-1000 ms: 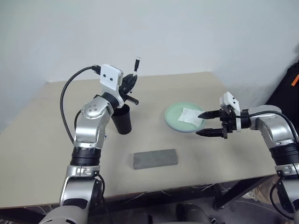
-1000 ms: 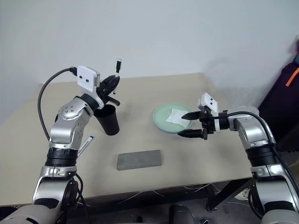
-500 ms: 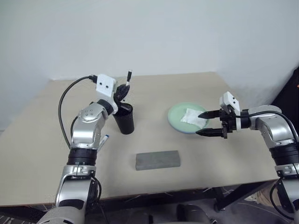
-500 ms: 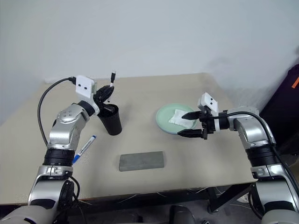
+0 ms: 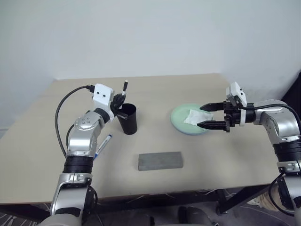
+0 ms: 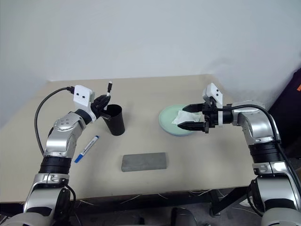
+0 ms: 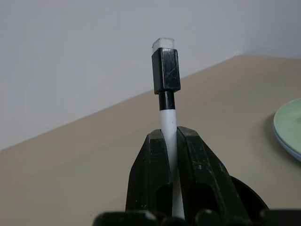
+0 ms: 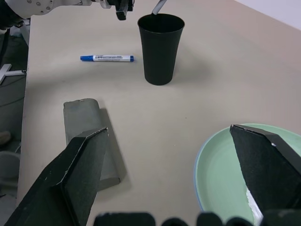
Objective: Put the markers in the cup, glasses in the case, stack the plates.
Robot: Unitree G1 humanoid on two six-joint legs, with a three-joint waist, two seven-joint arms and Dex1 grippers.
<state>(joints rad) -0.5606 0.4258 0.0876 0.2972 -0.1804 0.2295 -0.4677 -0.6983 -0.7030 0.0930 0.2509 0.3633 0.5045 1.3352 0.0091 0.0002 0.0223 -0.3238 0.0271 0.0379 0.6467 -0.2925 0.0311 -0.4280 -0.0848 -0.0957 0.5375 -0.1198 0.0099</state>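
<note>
While the left fingers [image 7: 171, 155] pinch a black-capped marker [image 7: 165, 70] over the cup [image 6: 114, 119], the right fingers [image 6: 188, 117] stand spread.

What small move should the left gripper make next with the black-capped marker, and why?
Probably open and drop it. The left gripper is shut on the black-capped marker, upright, its lower end at the cup's mouth.

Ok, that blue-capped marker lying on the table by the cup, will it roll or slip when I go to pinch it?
The blue-capped marker looks round and smooth, so it would probably roll if nudged sideways. It lies flat on the bare table, so the fingers may skid off. It is slim and likely light and stiff.
</note>
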